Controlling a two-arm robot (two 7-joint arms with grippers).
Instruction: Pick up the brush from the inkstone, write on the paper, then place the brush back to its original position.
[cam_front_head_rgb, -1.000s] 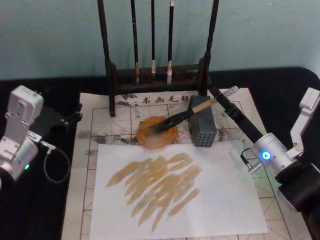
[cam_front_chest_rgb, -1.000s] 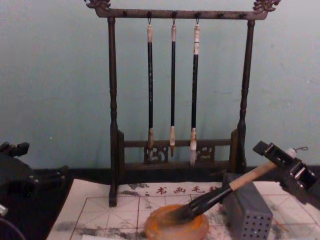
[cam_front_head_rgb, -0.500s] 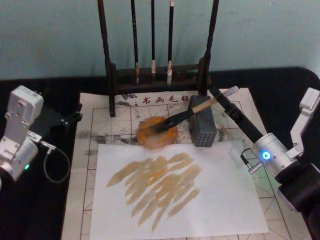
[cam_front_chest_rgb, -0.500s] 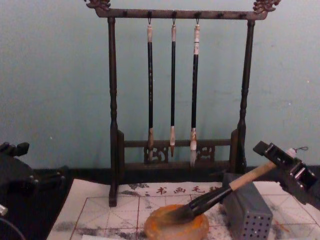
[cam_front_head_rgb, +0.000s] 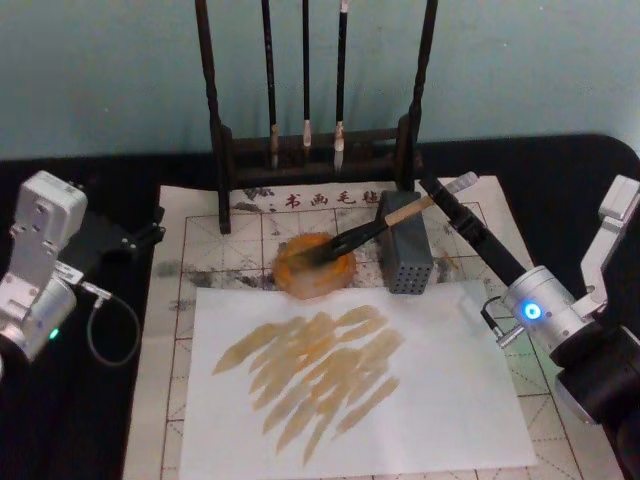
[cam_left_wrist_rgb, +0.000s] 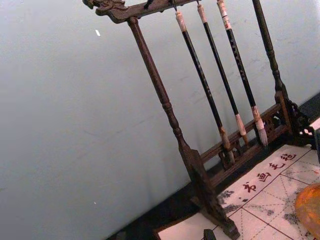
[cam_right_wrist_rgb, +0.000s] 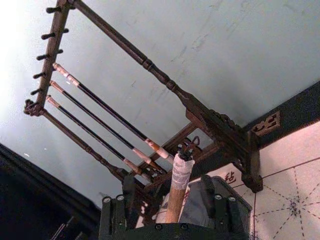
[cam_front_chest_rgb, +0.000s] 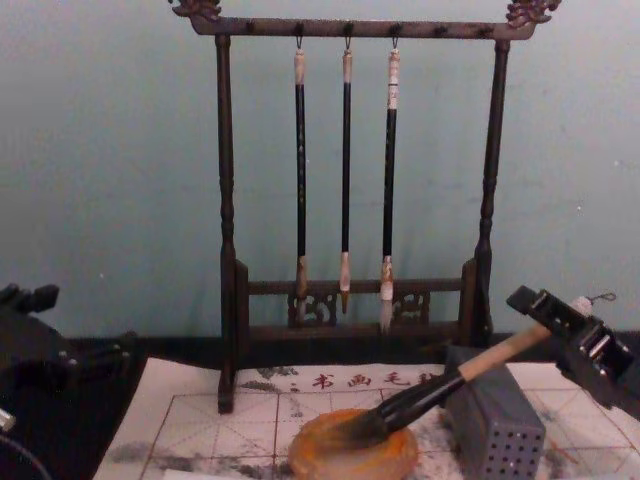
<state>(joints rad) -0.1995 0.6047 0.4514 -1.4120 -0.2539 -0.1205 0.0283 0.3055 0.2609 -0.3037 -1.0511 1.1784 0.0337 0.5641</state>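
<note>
While its dark bristles lie in the inkstone (cam_front_head_rgb: 322, 286) at the centre of the head view, the brush (cam_front_head_rgb: 365, 233) slants up to the right. Its black ferrule and pale wooden handle are propped on the grey perforated box (cam_front_head_rgb: 405, 258). The right gripper (cam_front_head_rgb: 447, 190) straddles the white-capped end, fingers apart on either side of the handle. The left gripper (cam_front_head_rgb: 145, 228) rests at the left edge over the black table (cam_front_head_rgb: 60, 430); it is open. The round orange-brown inkstone sits on the paper (cam_front_head_rgb: 250, 235), which is red-gridded with grey smudges. A white sheet (cam_front_head_rgb: 450, 380) with orange-brown strokes covers the paper's lower part. Behind stand a dark wooden rack (cam_front_head_rgb: 215, 130) holding three thin brushes (cam_front_head_rgb: 305, 70), and a pale teal wall (cam_front_head_rgb: 100, 80).
</note>
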